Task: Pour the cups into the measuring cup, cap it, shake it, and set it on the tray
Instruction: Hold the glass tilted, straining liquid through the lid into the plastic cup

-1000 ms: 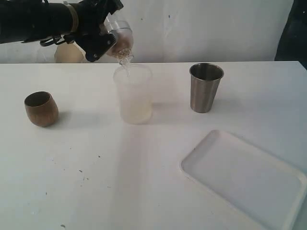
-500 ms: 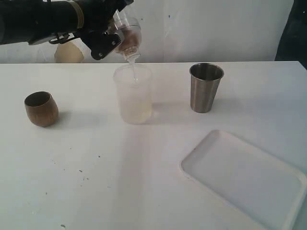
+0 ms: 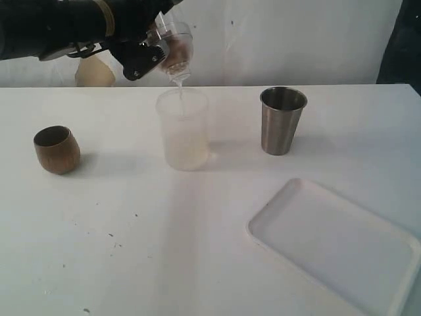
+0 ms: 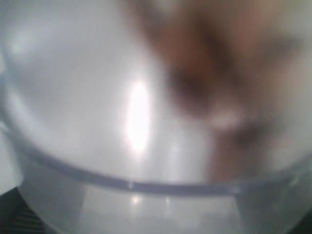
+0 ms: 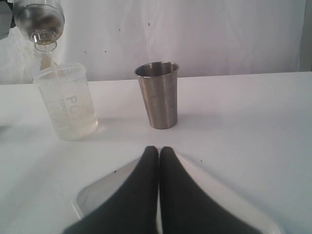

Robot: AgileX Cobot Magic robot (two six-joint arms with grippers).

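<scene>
a: white tabletop (image 3: pixel 131 230): nearest, right end effector (image 5: pixel 159 161) pinched shut, empty, by the tray (image 3: pixel 335 243). what changed?
b: measuring cup (image 3: pixel 184 131) stands at centre; beyond, left end effector (image 3: pixel 156 51) grips a tilted plastic cup (image 3: pixel 179 49), lifted higher than a second ago, its stream thinned. this pour seems nearly finished.

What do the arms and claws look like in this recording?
The left arm is black and bulky, with a tan band near the wrist and a thin dark cable looping below. The right claw has two matte black, tapered fingers.
</scene>
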